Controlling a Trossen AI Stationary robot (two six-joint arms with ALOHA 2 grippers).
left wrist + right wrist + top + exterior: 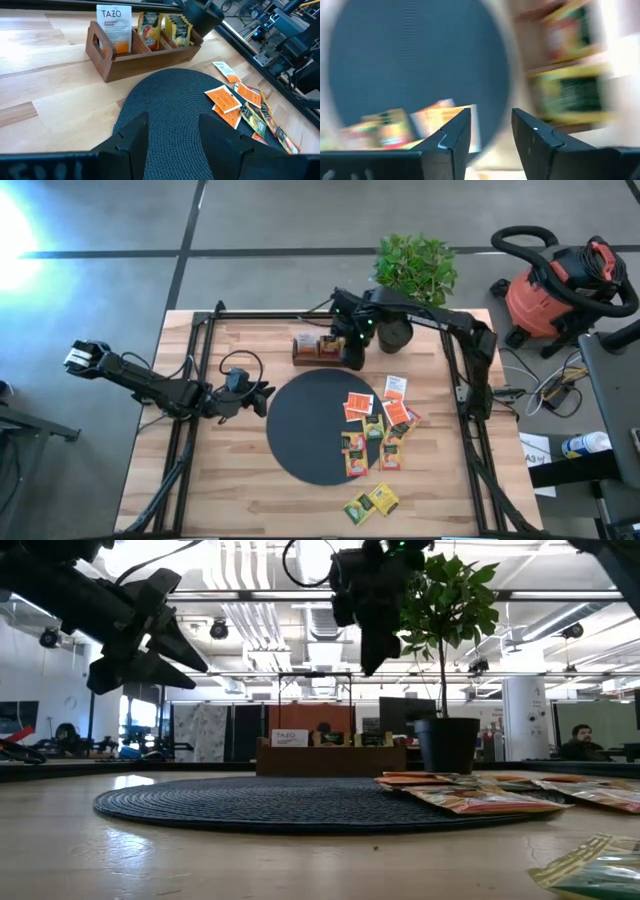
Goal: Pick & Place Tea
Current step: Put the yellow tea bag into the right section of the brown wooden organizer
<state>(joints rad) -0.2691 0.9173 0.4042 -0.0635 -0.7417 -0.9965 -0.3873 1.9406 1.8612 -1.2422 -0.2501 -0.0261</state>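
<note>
Right gripper (pixel 352 352) hangs over the wooden box (pixel 322 350) at the far side of the table (pixel 250 500), fingers parted with nothing between them. The box holds sachets standing in its compartments. The loose tea sachets (pixel 378 423) lie scattered over the right edge of the round black mat (pixel 305 425) and onto the wood beside it, two more (pixel 371 503) near the front edge. Left gripper (pixel 262 397) waits just left of the mat, fingers spread, empty.
</note>
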